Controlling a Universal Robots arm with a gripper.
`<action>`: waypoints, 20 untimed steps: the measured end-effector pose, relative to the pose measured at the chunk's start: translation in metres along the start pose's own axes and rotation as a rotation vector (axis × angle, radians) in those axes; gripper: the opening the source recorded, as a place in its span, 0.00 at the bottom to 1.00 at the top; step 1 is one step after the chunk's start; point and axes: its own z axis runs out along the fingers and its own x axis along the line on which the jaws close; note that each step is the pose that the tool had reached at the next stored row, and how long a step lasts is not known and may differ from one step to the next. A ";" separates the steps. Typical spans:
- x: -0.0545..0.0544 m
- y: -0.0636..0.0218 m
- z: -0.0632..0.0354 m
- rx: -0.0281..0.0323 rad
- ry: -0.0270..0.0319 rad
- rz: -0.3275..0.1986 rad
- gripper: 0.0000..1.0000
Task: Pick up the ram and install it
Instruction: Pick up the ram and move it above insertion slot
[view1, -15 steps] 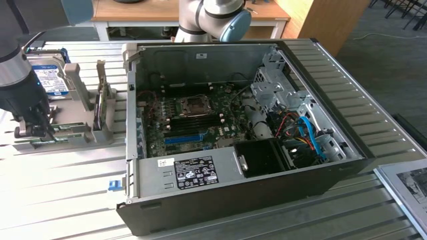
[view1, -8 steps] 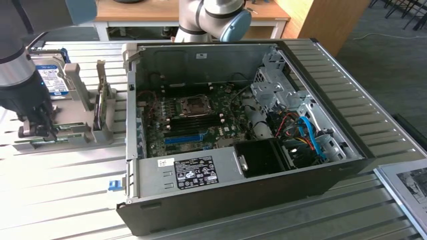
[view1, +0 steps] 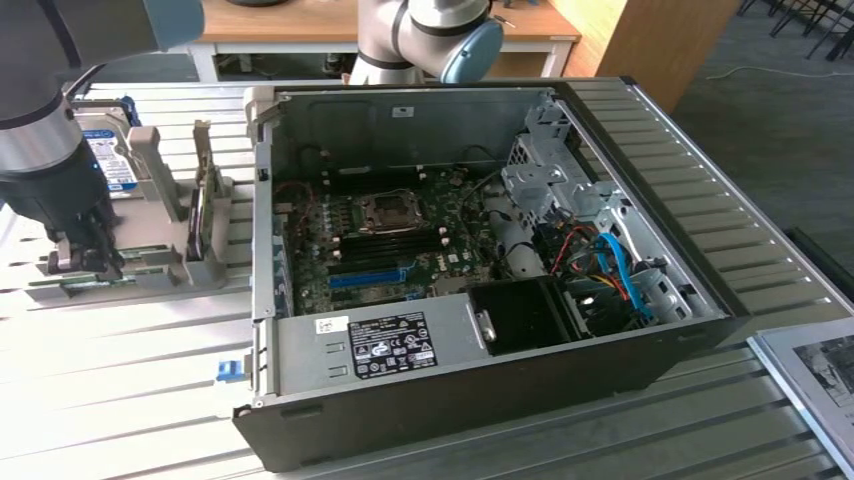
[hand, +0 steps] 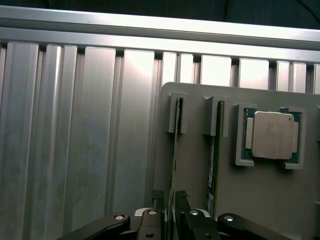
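Observation:
The ram (hand: 174, 150) is a thin green board standing on its edge in a slot of the grey holder (hand: 260, 200). My gripper (hand: 171, 201) is right over its middle. One fingertip (hand: 158, 200) stands on each side of the board, with slim gaps showing, so the gripper is open around it. A second ram stick (hand: 214, 150) stands in the neighbouring slot. In the exterior view my gripper (view1: 83, 255) reaches down into the holder (view1: 160, 200) at the exterior view's left, beside the open computer case (view1: 467, 400).
A silver processor chip (hand: 272, 135) lies in a pocket of the holder. A blue-labelled hard drive (view1: 104, 150) stands upright in the holder behind my arm. Inside the case the motherboard shows a blue slot (view1: 363, 277) and black memory slots (view1: 390, 240). Ribbed metal table (hand: 75, 150) surrounds everything.

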 end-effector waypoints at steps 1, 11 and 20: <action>0.000 0.0000 0.0001 -0.0002 0.0001 0.000 0.24; 0.000 -0.0003 0.0059 -0.0002 0.0001 0.000 0.24; -0.001 -0.0004 0.0065 0.0000 -0.0002 0.000 0.24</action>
